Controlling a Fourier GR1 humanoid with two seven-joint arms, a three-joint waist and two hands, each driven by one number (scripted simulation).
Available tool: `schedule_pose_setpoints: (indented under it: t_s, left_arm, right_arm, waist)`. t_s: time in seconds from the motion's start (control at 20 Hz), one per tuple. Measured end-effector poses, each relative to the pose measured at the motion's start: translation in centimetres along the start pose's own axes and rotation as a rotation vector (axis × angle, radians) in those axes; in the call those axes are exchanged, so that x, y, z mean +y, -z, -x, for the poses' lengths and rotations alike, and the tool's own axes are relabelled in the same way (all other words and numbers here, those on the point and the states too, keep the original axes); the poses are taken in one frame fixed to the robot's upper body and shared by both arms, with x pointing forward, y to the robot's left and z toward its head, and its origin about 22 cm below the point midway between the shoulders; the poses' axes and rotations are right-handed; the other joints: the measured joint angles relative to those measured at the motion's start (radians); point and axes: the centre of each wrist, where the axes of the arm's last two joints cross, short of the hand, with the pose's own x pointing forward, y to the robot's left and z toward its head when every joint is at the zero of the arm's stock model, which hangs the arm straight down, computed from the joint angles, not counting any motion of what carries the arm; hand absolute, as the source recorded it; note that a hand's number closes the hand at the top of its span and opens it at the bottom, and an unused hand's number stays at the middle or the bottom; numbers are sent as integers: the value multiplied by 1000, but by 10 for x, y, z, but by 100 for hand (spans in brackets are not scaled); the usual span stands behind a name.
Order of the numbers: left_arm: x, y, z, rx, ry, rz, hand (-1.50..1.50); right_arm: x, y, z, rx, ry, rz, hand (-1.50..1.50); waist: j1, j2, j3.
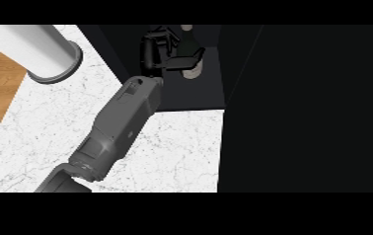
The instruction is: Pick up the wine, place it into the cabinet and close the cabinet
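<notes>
The wine bottle [192,71] is dark with pale grey ends and stands inside the open dark cabinet [189,96] at the top centre. My left hand [154,51] has reached into the cabinet from the lower left. Its fingers are curled to the left of the bottle and its thumb [183,59] crosses the near side, so much of the bottle is hidden. The right hand shows nowhere.
A tall white cylinder [36,46] on a grey base stands at the back left of the white marble counter [182,150]. A large dark panel [299,110], seemingly the cabinet's door, fills the right side. A wood strip [7,81] runs along the left edge.
</notes>
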Motion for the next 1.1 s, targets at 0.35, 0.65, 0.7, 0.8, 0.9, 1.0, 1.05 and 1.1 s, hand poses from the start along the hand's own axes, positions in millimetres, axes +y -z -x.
schedule_pose_setpoints:
  t_s: [0.35,0.65,0.7,0.8,0.9,1.0,1.05,1.1]
  left_arm:
    - [2,7,1,60,-81,-37,150]
    - [3,9,2,85,-135,-57,150]
    - [3,9,3,86,-140,-59,150]
    - [3,9,3,82,-144,-61,150]
    - [3,9,3,87,-152,-57,150]
    - [3,9,4,87,-147,-58,150]
    - [4,9,4,84,-142,-57,150]
    - [4,9,5,82,-133,-57,150]
  right_arm:
    - [5,4,-1,-3,24,-17,-150]
    - [6,5,-1,-13,22,-32,-150]
    - [5,5,-1,-10,18,-30,-150]
    - [6,4,0,-11,21,-35,-150]
    - [7,5,-1,-7,26,-36,-150]
    - [5,4,-1,-10,16,-31,-150]
    - [6,4,-2,-5,20,-32,-150]
    - [6,4,0,-8,19,-32,-150]
  waist:
    - [-7,-1,2]
    - [-17,-1,4]
    - [-17,-1,4]
    - [-17,0,4]
    - [-18,-2,4]
    - [-19,-2,5]
    - [-20,-2,5]
    - [-19,-1,5]
